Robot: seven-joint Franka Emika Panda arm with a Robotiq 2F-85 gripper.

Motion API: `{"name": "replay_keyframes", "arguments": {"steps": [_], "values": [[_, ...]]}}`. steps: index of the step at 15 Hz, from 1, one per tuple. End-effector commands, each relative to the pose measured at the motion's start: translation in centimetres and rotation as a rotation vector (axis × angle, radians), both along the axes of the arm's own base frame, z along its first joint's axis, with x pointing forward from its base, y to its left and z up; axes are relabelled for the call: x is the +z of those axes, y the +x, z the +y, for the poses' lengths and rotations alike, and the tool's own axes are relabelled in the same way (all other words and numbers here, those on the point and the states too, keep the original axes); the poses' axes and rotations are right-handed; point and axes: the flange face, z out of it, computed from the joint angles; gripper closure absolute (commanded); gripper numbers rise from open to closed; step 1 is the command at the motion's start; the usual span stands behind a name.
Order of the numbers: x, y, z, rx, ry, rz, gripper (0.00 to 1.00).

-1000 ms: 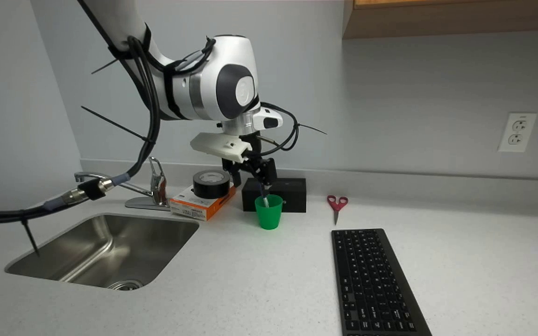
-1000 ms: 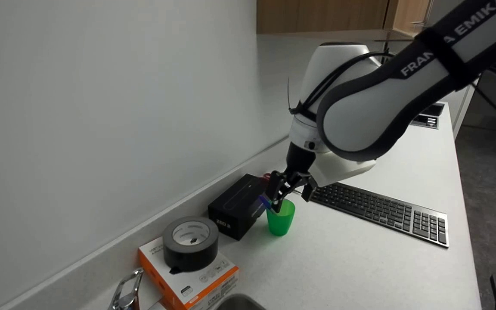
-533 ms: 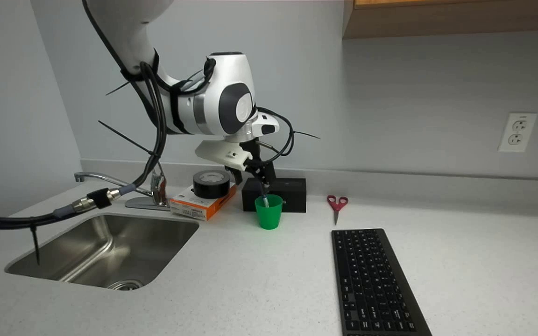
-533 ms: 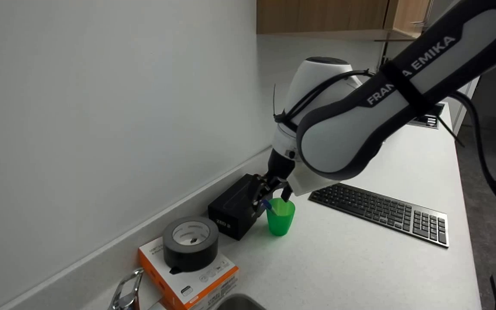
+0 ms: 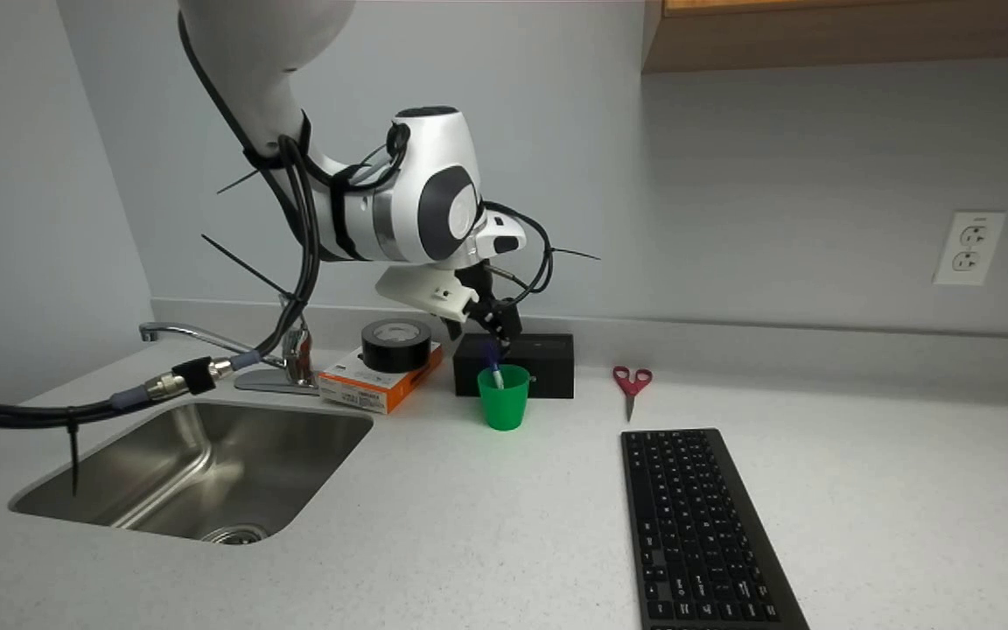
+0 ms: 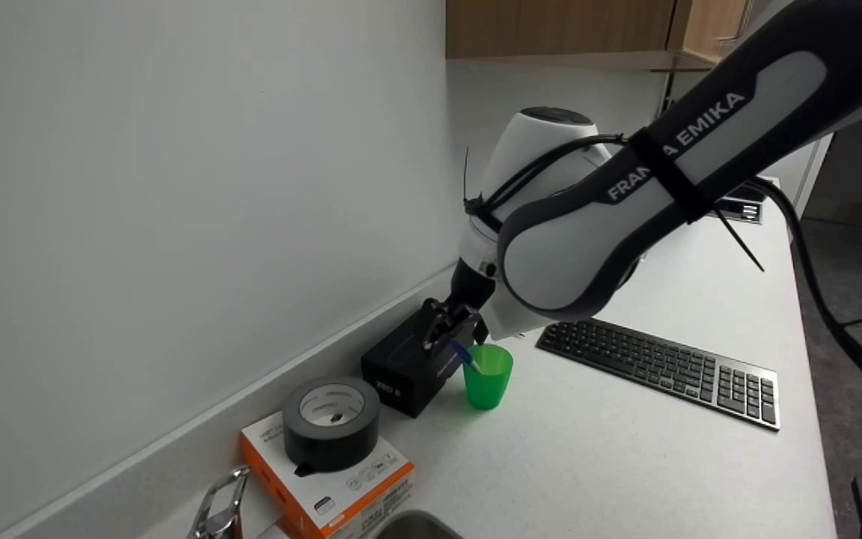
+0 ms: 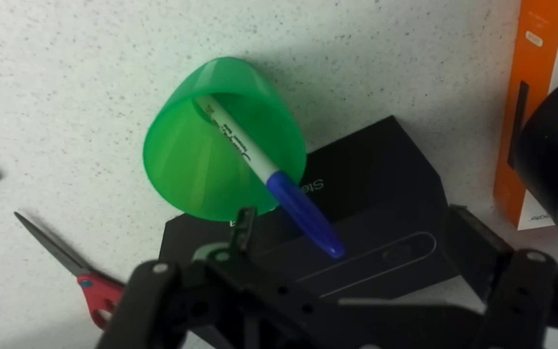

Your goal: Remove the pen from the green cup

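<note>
I have the jaws spread wide, low in my wrist view, one side near bottom centre and the other at lower right. In that picture the cap end of the slim pen with a white barrel and blue cap (image 7: 270,174) falls between them, apart from both sides. The pen leans inside the small, round, bright green plastic cup (image 7: 196,160), white end down in it, blue end jutting over the rim towards the lower right of the frame. The cup stands upright on the pale speckled bench (image 5: 469,534). Just beside it is the black rectangular box (image 7: 380,194), partly covered by the jaws. At lower left lie the grey-bladed scissors with red handles (image 7: 84,275).

In an exterior view, my white and black jointed arm (image 6: 625,213) slants from the upper right, and at lower left the thick black tape roll (image 6: 330,449) rests on the orange and white carton (image 6: 364,486). In an exterior view I see the long black keyboard (image 5: 705,529) at lower right and the steel sink (image 5: 276,464) at lower left, the chrome faucet (image 5: 298,357) behind it.
</note>
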Motion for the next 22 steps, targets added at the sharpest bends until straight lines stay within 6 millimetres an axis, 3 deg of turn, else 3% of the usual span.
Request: {"name": "replay_keyframes", "arguments": {"steps": [1,6,7,9,14,17,19,20,22], "values": [[0.2,0.1,-0.5,-0.009,-0.010,-0.010,0.00],[0.0,0.1,-1.4,-0.021,-0.031,-0.005,0.00],[-0.2,0.2,-1.4,-0.022,-0.033,-0.001,0.25],[-0.5,0.3,-1.3,-0.020,-0.029,0.008,0.34],[-0.9,0.1,-1.1,-0.016,-0.036,0.013,0.74],[0.1,-0.3,-1.6,-0.016,-0.040,-0.001,0.98],[1.2,-0.7,-2.2,-0.023,-0.043,-0.020,1.00],[2.0,-1.1,-2.5,-0.025,-0.043,-0.025,0.96],[4.3,-2.0,-3.0,-0.035,-0.041,-0.052,0.96]]}}
